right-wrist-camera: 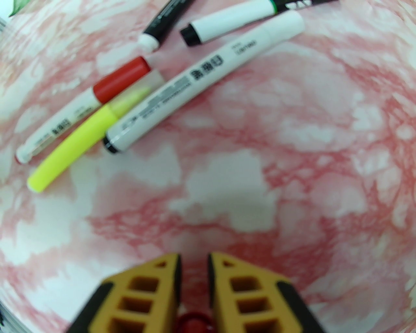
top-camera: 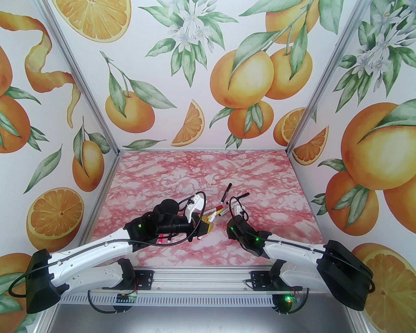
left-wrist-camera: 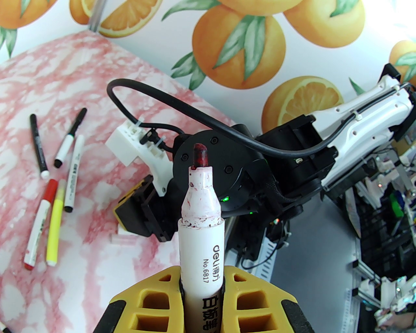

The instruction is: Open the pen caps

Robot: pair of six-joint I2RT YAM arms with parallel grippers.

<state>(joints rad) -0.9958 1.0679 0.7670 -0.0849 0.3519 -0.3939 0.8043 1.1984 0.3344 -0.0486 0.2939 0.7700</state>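
My left gripper (left-wrist-camera: 201, 273) is shut on a white-barrelled pen (left-wrist-camera: 201, 240) that stands upright with no cap, its stained red tip (left-wrist-camera: 200, 156) bare. It hovers over the middle of the table, as does the left gripper (top-camera: 203, 224) in the top view. My right gripper (right-wrist-camera: 194, 260) points down at the marble, its jaws a narrow gap apart with a red pen cap (right-wrist-camera: 192, 322) wedged deep between them. Just beyond it lie a pen with a red cap (right-wrist-camera: 122, 78), a neon yellow pen (right-wrist-camera: 74, 146) and a white pen (right-wrist-camera: 201, 78).
Two thinner pens, one black (right-wrist-camera: 165, 19) and one white with a black end (right-wrist-camera: 227, 26), lie farther back. More pens (top-camera: 164, 240) lie under the left arm. The pink marble table (top-camera: 276, 182) is walled on three sides by orange-print panels.
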